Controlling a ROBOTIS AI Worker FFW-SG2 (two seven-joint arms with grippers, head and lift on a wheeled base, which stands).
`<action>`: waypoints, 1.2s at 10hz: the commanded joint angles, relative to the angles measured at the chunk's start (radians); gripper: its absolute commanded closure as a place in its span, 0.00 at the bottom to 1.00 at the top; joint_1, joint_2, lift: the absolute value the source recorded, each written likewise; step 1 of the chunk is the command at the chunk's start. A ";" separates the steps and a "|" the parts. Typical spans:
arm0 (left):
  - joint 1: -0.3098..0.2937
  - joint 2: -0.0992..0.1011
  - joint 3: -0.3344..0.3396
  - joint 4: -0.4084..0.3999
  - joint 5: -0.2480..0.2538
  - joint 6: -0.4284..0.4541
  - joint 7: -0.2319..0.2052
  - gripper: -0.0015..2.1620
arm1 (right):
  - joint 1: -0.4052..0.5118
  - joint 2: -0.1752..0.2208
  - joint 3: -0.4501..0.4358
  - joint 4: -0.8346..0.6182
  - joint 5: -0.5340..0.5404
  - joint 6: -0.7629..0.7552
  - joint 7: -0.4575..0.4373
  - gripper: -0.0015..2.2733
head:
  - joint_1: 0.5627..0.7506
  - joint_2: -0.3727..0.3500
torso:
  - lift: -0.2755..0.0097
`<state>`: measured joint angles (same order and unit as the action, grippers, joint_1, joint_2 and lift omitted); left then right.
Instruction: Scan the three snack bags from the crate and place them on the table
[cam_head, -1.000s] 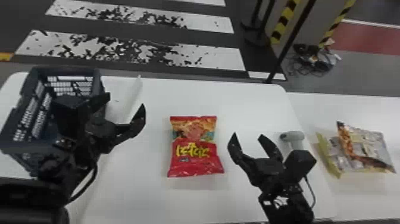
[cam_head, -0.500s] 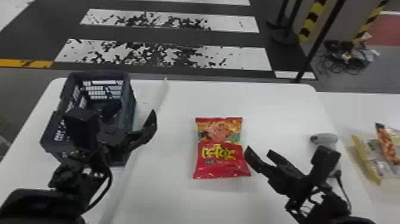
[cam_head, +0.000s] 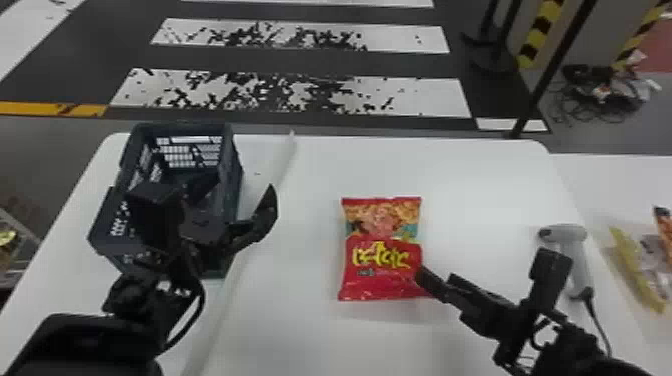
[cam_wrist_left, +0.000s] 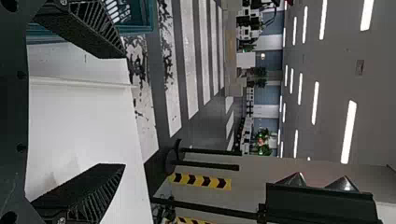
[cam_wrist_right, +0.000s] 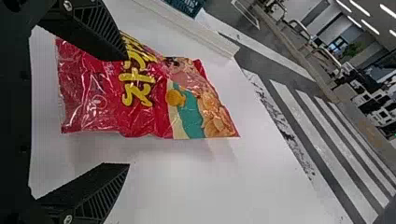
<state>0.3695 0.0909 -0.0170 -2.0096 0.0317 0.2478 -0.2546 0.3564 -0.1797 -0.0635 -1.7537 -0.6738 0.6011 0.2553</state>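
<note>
Possibly the right claw (cam_wrist_right: 126, 111), spread with one finger over the red bag (cam_head: 381, 247) lying on the bench (cam_head: 295, 330) and the other beside it, creases or skids it by closing off-centre, while the left claw (cam_wrist_left: 124, 111) hangs open near the crate (cam_head: 233, 182).

The place was a large indoor hall, seemingly a robotics test or demonstration space, though its exact use could not be told. Strip lights (cam_wrist_left: 349, 132) ran in rows along a grey ceiling (cam_wrist_left: 373, 60), and green plants (cam_wrist_left: 264, 149) stood far off. White crosswalk stripes (cam_head: 440, 95), partly worn, crossed the dark floor. Yellow-and-black hazard bands (cam_head: 541, 30) and tangled cables (cam_head: 595, 95) lent a workshop air, while a handheld scanner (cam_head: 575, 255) lay on a plain white table (cam_head: 500, 200).
</note>
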 joint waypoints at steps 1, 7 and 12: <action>-0.001 0.001 -0.001 0.003 -0.001 0.000 0.000 0.02 | -0.016 0.002 -0.001 0.028 -0.007 0.024 0.012 0.03 | 0.70 0.51 | 0.75; -0.001 0.000 -0.006 0.022 -0.001 0.000 0.000 0.02 | -0.060 0.005 -0.004 0.080 -0.035 0.159 0.090 0.26 | 0.70 0.54 | 0.75; 0.011 0.000 -0.006 0.025 -0.006 -0.003 0.002 0.02 | -0.074 0.016 -0.061 0.091 -0.038 0.153 0.121 0.99 | 0.70 0.55 | 0.75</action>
<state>0.3800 0.0905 -0.0230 -1.9854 0.0262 0.2453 -0.2530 0.2822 -0.1646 -0.1150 -1.6589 -0.7117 0.7545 0.3751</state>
